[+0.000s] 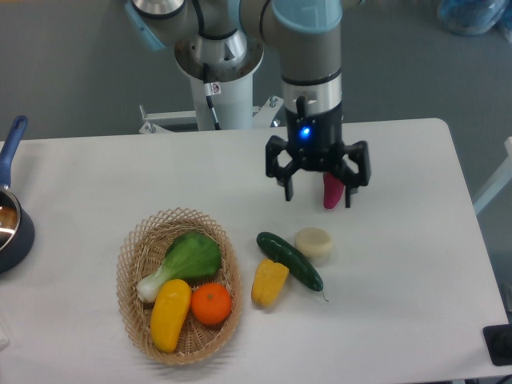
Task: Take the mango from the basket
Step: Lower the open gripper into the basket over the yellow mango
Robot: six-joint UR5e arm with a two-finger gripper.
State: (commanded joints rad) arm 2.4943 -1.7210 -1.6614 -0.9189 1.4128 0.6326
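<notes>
The mango (170, 314) is a smooth yellow elongated fruit lying in the front left of the oval wicker basket (132, 264). A round orange fruit (211, 303) touches it on the right, and a green leafy vegetable (182, 260) lies behind it. My gripper (318, 196) hangs over the table well to the right of and behind the basket. Its fingers are spread apart and hold nothing.
A dark green cucumber (290, 260), a bumpy yellow corn piece (269, 282) and a pale round cake-like item (314, 245) lie right of the basket. A pink object (332, 192) lies behind the gripper. A blue-handled pot (10, 216) sits at the left edge.
</notes>
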